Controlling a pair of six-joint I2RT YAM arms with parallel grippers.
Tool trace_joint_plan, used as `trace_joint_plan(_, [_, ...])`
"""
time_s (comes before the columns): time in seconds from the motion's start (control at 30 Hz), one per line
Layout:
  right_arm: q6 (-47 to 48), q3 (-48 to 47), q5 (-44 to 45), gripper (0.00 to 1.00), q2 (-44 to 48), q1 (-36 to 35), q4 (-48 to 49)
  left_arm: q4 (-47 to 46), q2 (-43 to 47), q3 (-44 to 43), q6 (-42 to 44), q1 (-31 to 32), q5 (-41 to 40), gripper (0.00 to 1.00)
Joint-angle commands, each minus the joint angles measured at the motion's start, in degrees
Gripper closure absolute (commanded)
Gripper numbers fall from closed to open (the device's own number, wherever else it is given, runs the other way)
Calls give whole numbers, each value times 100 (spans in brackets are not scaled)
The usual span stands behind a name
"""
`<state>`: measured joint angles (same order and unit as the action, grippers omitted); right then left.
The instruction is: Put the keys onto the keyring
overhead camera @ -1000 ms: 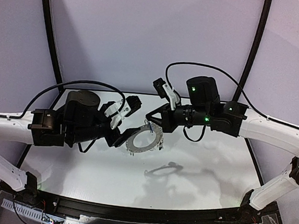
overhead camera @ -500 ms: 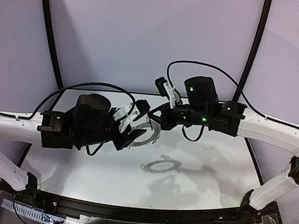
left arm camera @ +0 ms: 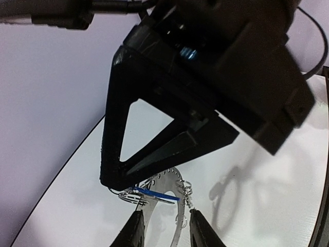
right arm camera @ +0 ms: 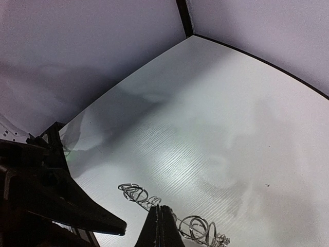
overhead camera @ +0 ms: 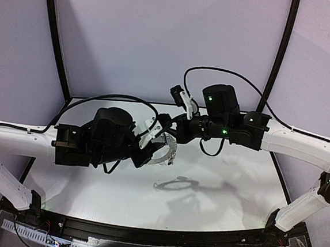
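Keyring (left arm camera: 172, 179) aloft, clear of the tabletop (left arm camera: 257, 206), seen nearly edge-on from the left wrist. The right fingers (left arm camera: 169, 146) are pressed together at the upper rim of the keyring, where the wire loops (right arm camera: 134, 193) bunch. We judge the ring hangs from this pinch, though we cannot tell whether rim, loop or key is what they bite. The blue-tagged key (left arm camera: 154, 193) lies just beside that pinch point, its long axis roughly level and so crosswise to the rim. The left fingers (left arm camera: 132, 232) come in from the left side of the keyring, parted, gripping nothing. The lower rim runs down into their gap, closer to the finger on the side away from the right fingertips. The key sits directly above that gap, so the left arm is the free one and the nearer to act. We cannot find the dark key in any view. We expect the next move turns on whether the left fingers meet rim or key first.
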<state>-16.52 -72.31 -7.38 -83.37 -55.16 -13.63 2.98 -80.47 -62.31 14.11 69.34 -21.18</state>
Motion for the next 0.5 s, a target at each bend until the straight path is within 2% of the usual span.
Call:
trace_joint_plan(0.0, [-115, -57, -188, 100, 152, -89, 420, -74, -79, -184, 24, 44, -238, 70])
trace_joint_plan(0.27, [-47, -46, -226, 100, 206, -86, 357, -46, -101, -171, 100, 83, -522, 73])
trace_joint_plan(0.47, [-11, -37, -202, 100, 220, -90, 279, 26, 192, 45, 70, 88, -522, 71])
